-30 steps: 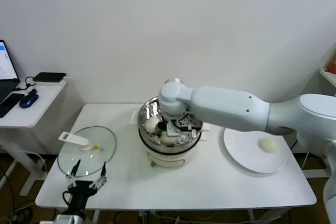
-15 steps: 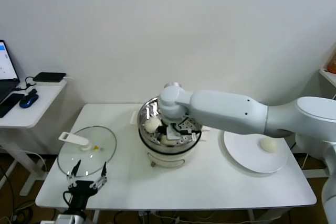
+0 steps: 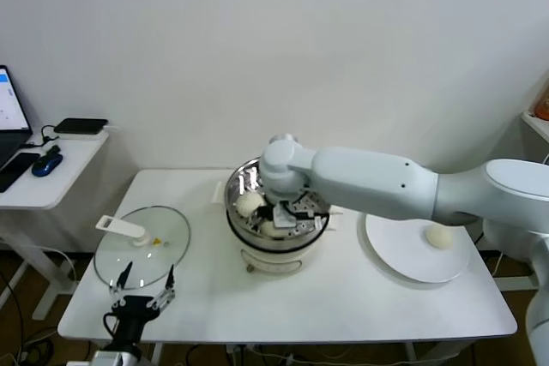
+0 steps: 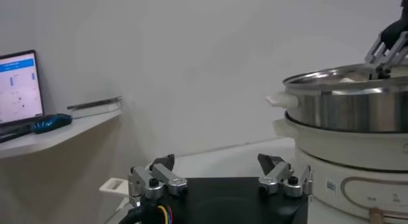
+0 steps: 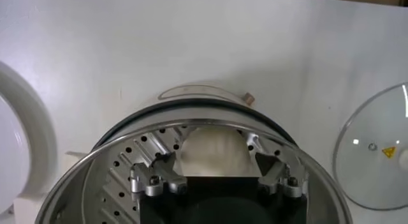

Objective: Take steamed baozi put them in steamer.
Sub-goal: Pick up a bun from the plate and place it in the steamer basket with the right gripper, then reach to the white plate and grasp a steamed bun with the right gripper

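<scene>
The steamer [image 3: 249, 242] stands mid-table, a steel pot on a white base. My right gripper [image 3: 287, 212] reaches down into it. In the right wrist view that gripper [image 5: 215, 161] is open, and a steamed baozi [image 5: 213, 149] lies on the perforated floor [image 5: 137, 156] between its spread fingers. Two baozi show inside the pot from the head, one at its left [image 3: 249, 203] and one nearer the front [image 3: 269, 229]. Another baozi [image 3: 438, 237] rests on the white plate [image 3: 403, 263]. My left gripper [image 3: 142, 284] is parked open at the table's front left, and shows again in its own wrist view [image 4: 217, 164].
The glass lid [image 3: 141, 250] lies flat left of the steamer, just beyond the left gripper. The plate sits to the steamer's right. A side table [image 3: 60, 165] with a laptop, mouse and small devices stands off the table's left end. The wall is close behind.
My right gripper has opened inside the steamer, its fingers spreading away from the baozi it held. The arm sank slightly into the pot. The left arm stayed still.
</scene>
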Controlling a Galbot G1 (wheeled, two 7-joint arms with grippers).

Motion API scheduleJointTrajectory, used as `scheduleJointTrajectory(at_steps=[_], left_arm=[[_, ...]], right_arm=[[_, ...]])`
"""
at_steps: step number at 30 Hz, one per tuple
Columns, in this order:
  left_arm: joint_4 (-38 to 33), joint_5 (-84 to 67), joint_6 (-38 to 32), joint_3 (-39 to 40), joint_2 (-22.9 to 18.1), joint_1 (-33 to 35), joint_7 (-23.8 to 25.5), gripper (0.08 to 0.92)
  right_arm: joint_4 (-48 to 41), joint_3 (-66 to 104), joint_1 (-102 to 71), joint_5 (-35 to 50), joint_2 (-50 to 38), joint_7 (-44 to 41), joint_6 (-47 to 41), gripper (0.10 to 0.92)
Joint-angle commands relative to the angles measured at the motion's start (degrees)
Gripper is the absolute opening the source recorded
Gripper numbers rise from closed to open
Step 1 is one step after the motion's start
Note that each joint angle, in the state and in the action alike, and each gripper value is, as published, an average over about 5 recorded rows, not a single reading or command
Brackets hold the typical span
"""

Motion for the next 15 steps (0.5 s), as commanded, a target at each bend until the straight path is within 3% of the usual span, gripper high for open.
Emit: scheduleJointTrajectory(at_steps=[1,6,15], left_arm=[[0.1,-0.1,0.0,0.1,0.0,-0.1,0.0,0.823],[0.2,-0.1,-0.1,0.1,0.1,-0.2,0.0,0.823],[0.2,-0.6,-0.6,0.2,0.4,0.3,0.1,0.823]], right_arm=[[-0.9,0.8,3.4,5.9,-1.3,-0.7,-0.2,0.823],[-1.7,-1.5,9.2,16.4,-3.6,-1.2,-4.8,0.823],[-4.5,-11.6,20.9,40.4,-12.7,1.5,-21.9,0.823]])
